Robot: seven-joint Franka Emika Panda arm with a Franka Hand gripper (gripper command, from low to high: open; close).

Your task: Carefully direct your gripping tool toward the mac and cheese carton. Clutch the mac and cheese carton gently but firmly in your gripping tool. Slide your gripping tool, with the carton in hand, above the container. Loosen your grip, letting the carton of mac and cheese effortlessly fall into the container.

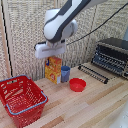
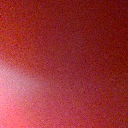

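Carton [image 1: 52, 70] in hand [image 1: 50, 56] | cup [image 1: 65, 73] touching | basket [image 1: 21, 99] apart

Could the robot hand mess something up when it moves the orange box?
Maybe, in two ways. The blue cup stands right beside the mac and cheese carton, so the gripping tool closed on the carton's top could bump the cup over. Also, the container sits well off toward the exterior view's left, so a weak grip might let the tall carton slip on the way. The wrist view is only a red blur and shows nothing useful.
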